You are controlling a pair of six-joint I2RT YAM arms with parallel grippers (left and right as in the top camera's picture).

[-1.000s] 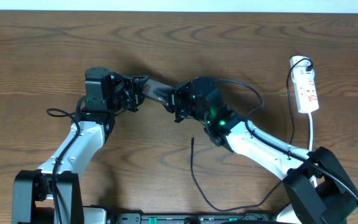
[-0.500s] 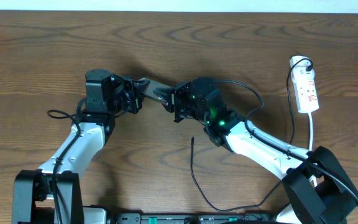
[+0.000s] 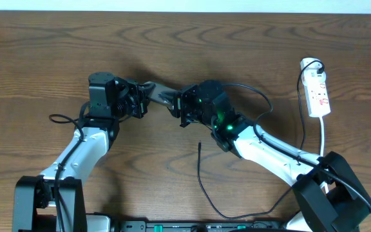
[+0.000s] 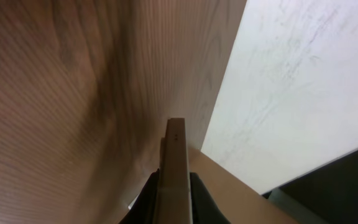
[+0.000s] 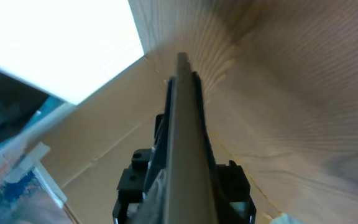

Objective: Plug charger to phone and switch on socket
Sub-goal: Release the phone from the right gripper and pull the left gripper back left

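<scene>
Nothing is plugged into the phone yet. The phone (image 3: 160, 94) is held on edge over the wooden tabletop (image 3: 250, 38), with the left claw (image 3: 145, 96) clamped on one end. The right claw (image 3: 178, 108) straddles the other end (gripping or merely bracketing, I cannot tell). The charger (image 3: 198, 164) lies loose nearby, its tip free. The socket (image 3: 319, 95) waits at the far right. A pale wall edges the tabletop.

The table (image 3: 44, 51) is brown wood with darker wavy lines. The phone (image 3: 161, 94) in the middle is shiny grey-brown. The charger (image 3: 200, 177) at 6 o'clock is thin and black. The socket (image 3: 319, 95) at 3 o'clock is white with little red marks. The arms (image 3: 85, 145) are white and black. A green light (image 3: 223, 122) glows on the right one.
</scene>
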